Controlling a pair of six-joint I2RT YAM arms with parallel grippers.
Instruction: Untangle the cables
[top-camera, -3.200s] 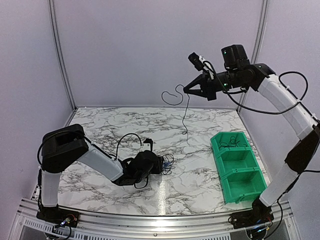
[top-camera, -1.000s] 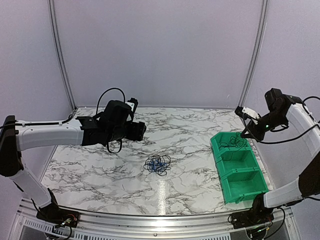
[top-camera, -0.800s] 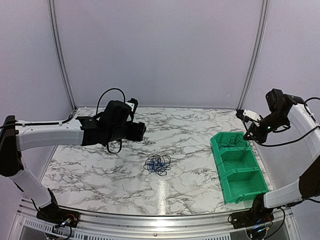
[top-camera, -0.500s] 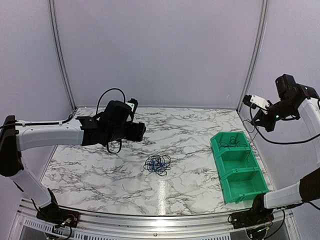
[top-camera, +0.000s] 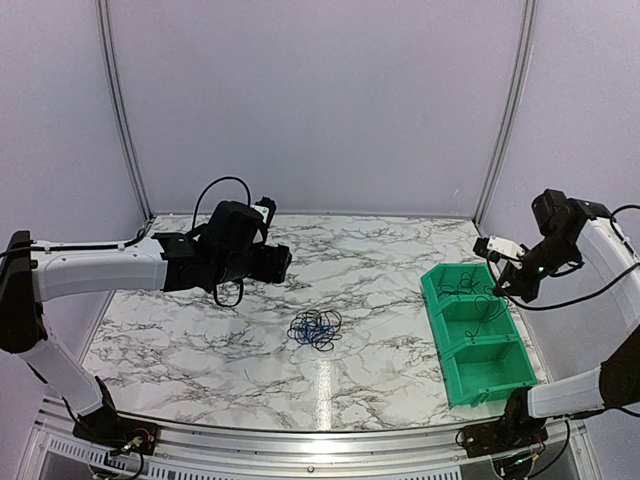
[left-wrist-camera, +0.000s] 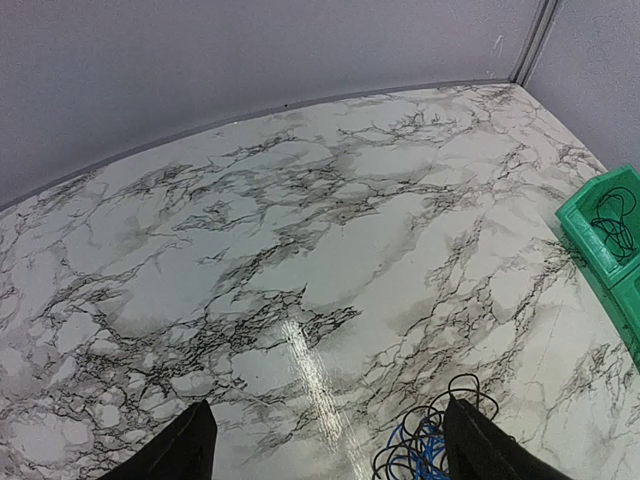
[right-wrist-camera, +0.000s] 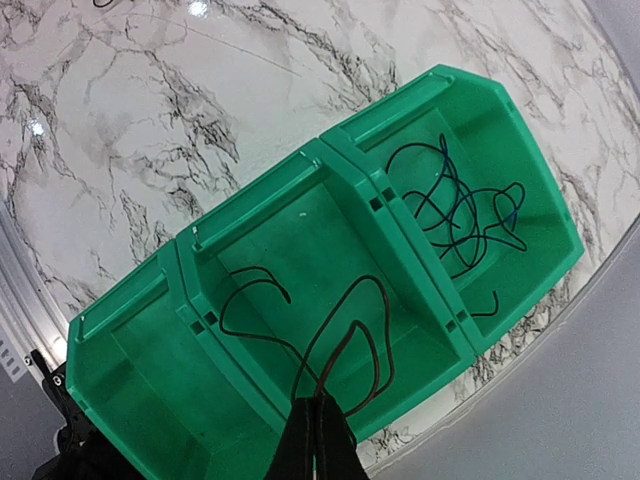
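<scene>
A small tangle of blue and black cables (top-camera: 316, 329) lies on the marble table, also low in the left wrist view (left-wrist-camera: 430, 447). My left gripper (top-camera: 283, 262) hovers open above and behind it, its fingers (left-wrist-camera: 187, 452) spread wide with nothing between them. My right gripper (right-wrist-camera: 320, 440) is shut on a single black cable (right-wrist-camera: 350, 320), whose loops hang down into the middle compartment of the green bin (right-wrist-camera: 250, 205). In the top view that right gripper (top-camera: 504, 290) is above the bin's far half.
The green bin (top-camera: 437, 335) has three compartments and stands at the table's right side. Its far compartment holds several loose black cables (right-wrist-camera: 460, 210), also seen from the left wrist (left-wrist-camera: 615, 212). The enclosure's walls and corner posts close in the back and sides.
My right gripper rose beside the bin, then came back down over it, still shut on the black cable. The left arm and the tangle have stayed still for the last second.
</scene>
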